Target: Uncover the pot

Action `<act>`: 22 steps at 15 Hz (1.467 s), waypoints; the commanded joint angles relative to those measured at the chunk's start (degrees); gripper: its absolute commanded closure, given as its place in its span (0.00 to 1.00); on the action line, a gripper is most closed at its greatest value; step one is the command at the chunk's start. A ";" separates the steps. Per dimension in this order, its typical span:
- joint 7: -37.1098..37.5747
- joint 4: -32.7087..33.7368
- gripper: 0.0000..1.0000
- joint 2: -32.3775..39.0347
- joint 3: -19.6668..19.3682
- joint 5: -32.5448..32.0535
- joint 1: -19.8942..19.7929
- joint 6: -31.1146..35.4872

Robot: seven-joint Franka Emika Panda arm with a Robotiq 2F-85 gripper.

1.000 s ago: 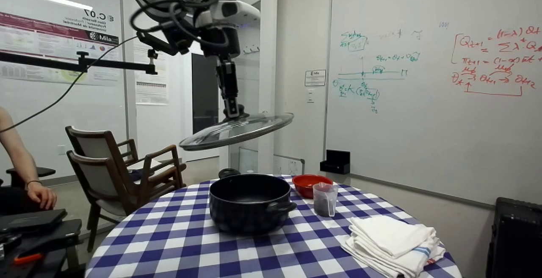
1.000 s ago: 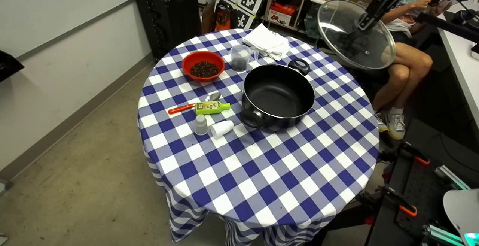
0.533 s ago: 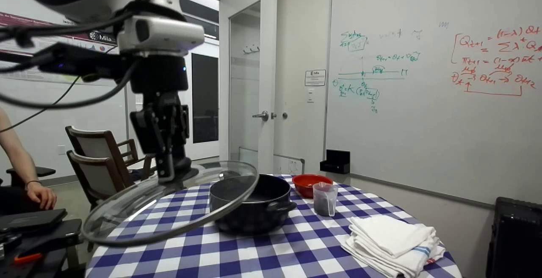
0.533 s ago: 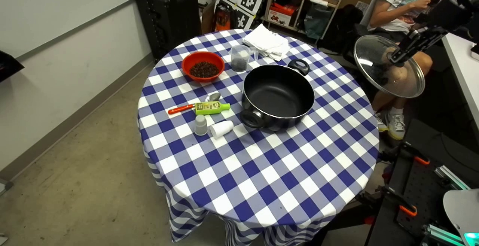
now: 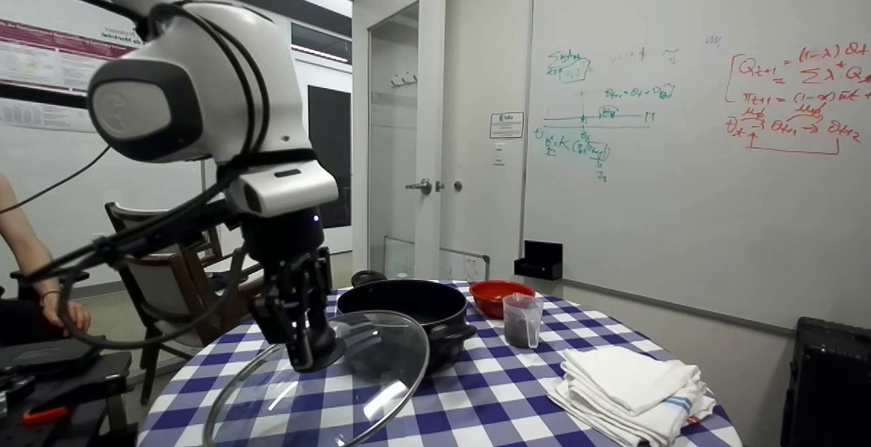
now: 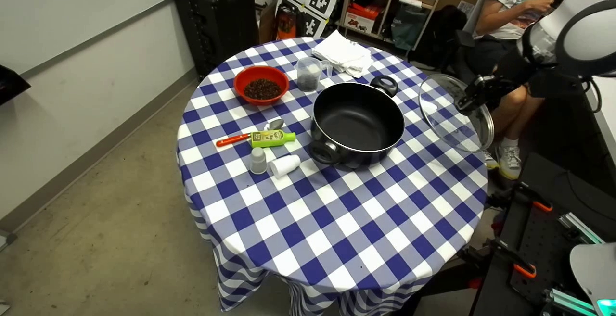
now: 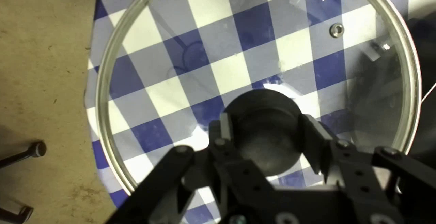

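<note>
The black pot (image 6: 358, 119) stands upright on the checked table with its mouth open and its inside bare; it also shows in an exterior view (image 5: 408, 299), partly behind the glass lid (image 5: 391, 399). My gripper (image 5: 314, 358) is shut on the lid's black knob (image 7: 265, 132), with one finger on each side. The lid is tilted and held beside the pot, over the table's edge, in both exterior views (image 6: 447, 114). In the wrist view the lid (image 7: 221, 63) has tablecloth behind it. I cannot tell whether its rim touches the table.
On the table (image 6: 332, 229) are a red bowl (image 6: 262, 89), a measuring cup (image 6: 308, 76), folded white cloths (image 6: 342, 54), a green bottle (image 6: 273, 138), a red-handled utensil (image 6: 233, 140) and two small cups (image 6: 258, 161). A person (image 6: 510, 8) sits behind the arm. A black bench (image 6: 544, 229) adjoins the table.
The gripper has carried the lid lower, down to the table's side beside the pot, and the lid now tilts more steeply. The pot and the other table items have not moved.
</note>
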 commanded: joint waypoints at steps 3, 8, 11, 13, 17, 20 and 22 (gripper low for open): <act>-2.49 8.90 0.75 14.00 1.62 9.26 1.23 1.04; -1.49 13.65 0.75 21.05 1.91 8.93 -1.11 0.48; -0.06 16.15 0.75 23.71 4.38 6.86 -4.15 -0.05; 0.17 17.59 0.75 24.83 5.19 6.31 -5.05 -0.68; -0.68 19.50 0.24 25.94 6.90 6.93 -7.21 -3.85; -0.08 18.00 0.30 24.74 7.22 6.50 -7.36 -3.82; -0.51 18.58 0.15 25.29 8.25 6.86 -7.97 -4.59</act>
